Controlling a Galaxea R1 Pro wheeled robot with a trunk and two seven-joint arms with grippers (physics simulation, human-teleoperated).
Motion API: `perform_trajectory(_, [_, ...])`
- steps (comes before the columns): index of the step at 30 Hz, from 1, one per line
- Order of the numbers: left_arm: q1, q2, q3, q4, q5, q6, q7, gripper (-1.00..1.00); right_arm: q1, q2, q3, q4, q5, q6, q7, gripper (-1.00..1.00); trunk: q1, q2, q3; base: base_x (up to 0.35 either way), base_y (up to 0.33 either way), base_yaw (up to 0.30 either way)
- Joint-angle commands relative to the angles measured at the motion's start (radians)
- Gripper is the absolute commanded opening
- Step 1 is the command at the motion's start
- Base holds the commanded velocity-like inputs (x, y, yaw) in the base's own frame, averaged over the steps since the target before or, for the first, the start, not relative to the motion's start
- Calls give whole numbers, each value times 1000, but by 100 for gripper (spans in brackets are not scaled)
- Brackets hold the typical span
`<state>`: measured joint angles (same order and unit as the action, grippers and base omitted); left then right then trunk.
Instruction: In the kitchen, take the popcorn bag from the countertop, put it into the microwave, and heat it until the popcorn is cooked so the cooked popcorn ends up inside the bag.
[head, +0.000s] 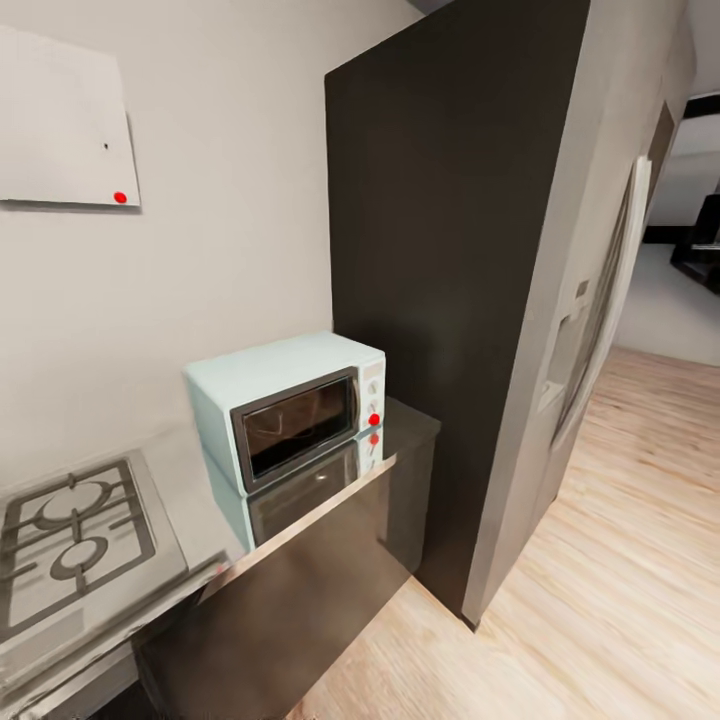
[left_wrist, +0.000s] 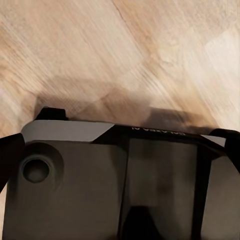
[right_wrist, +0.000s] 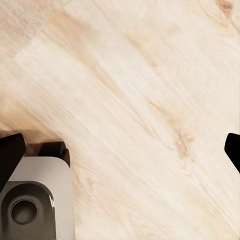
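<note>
The pale mint-blue microwave (head: 290, 415) stands on the brushed-steel countertop (head: 185, 490), its dark glass door shut and its white knobs at the right. The popcorn bag and the popcorn are out of view. In the left wrist view my left gripper (left_wrist: 120, 155) hangs open over my own grey base (left_wrist: 100, 185) and the wooden floor. In the right wrist view my right gripper (right_wrist: 120, 152) is open too, its dark fingertips (right_wrist: 10, 155) far apart above bare floor, with nothing between them.
A gas hob (head: 70, 540) is set into the worktop left of the microwave. A tall steel fridge (head: 590, 300) with a dark side rises to the right. Light wooden floor (head: 600, 560) stretches past the dark cabinet fronts (head: 300, 610).
</note>
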<state>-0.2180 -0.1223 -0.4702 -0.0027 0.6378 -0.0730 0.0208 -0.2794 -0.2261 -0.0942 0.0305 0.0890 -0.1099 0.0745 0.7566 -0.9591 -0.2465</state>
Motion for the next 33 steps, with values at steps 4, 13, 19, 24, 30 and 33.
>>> perform_trajectory(4, [2, 0, -8, 1, 8, -7, 3, 100, -1, 1, -9, 3, 10, -5, 4, 100, 0, -1, -1, 0, 0, 270])
perform_trajectory(13, [3, 0, -8, 1, 9, -7, 14, 100, -1, -4, -9, 3, 11, -3, 4, 100, 0, -1, -1, 0, 0, 275])
perform_trajectory(19, [8, 1, -7, 1, 56, -7, 14, 100, -1, 6, 10, 2, 88, -4, 5, 100, 0, -1, -1, 0, 0, 280])
perform_trajectory(24, [8, 8, -7, 1, 68, -7, 16, 100, -1, 66, 21, 3, 161, -8, 4, 100, 0, -1, -1, 0, 0, 286])
perform_trajectory(30, [8, 25, -8, 1, 106, -6, 14, 100, -1, 73, 22, 3, 160, -8, 4, 100, 0, -1, -1, 0, 0, 287])
perform_trajectory(33, [8, 26, -8, 1, 108, -6, 13, 100, -1, 71, 22, 3, 160, -9, 4, 100, 0, -1, -1, 0, 0, 287])
